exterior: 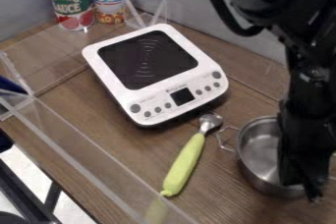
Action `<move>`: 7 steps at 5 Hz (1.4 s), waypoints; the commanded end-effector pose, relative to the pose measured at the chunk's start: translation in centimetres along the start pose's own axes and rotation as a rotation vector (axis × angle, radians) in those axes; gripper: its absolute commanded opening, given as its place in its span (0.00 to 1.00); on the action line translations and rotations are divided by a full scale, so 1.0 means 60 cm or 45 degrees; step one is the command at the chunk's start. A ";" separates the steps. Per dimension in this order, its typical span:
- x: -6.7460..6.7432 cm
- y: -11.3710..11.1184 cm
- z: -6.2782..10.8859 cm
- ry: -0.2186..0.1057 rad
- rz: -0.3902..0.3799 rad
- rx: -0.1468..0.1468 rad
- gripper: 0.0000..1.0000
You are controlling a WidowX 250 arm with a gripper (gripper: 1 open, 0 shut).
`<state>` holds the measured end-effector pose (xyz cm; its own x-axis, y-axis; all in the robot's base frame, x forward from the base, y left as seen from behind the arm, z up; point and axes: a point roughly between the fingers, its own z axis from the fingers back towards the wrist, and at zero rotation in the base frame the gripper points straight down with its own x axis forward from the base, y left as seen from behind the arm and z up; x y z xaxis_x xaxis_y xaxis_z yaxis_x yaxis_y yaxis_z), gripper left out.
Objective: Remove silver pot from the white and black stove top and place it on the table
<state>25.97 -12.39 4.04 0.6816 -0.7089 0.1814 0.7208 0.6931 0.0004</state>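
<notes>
Gripping the silver pot (pixel 261 155) by its wall, we have our closed gripper (pixel 312 190) there. The pot sits beside the green-handled scoop (pixel 188 161).

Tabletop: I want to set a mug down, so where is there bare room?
Widest bare wood on the table: left of the green-handled scoop, below the stove top. A narrower strip runs between stove top and back wall. It's crowded right of the scoop, with the pot and gripper.

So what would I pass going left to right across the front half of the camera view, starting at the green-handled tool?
Green-handled tool, then the silver pot, then the black gripper at its far side.
</notes>
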 end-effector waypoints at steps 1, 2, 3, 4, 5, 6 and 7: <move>0.014 -0.023 0.018 -0.069 -0.040 -0.012 0.00; 0.021 -0.025 0.015 -0.084 -0.071 -0.043 0.00; 0.027 -0.017 0.012 -0.095 -0.100 -0.051 1.00; 0.014 -0.005 0.015 -0.109 -0.027 -0.039 1.00; 0.000 0.007 0.016 -0.103 0.043 -0.017 1.00; -0.013 0.018 0.024 -0.091 0.113 0.003 1.00; -0.012 0.028 0.033 -0.083 0.089 0.003 1.00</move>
<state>25.46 -10.49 4.06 0.7299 -0.6577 0.1860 0.6745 0.7372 -0.0404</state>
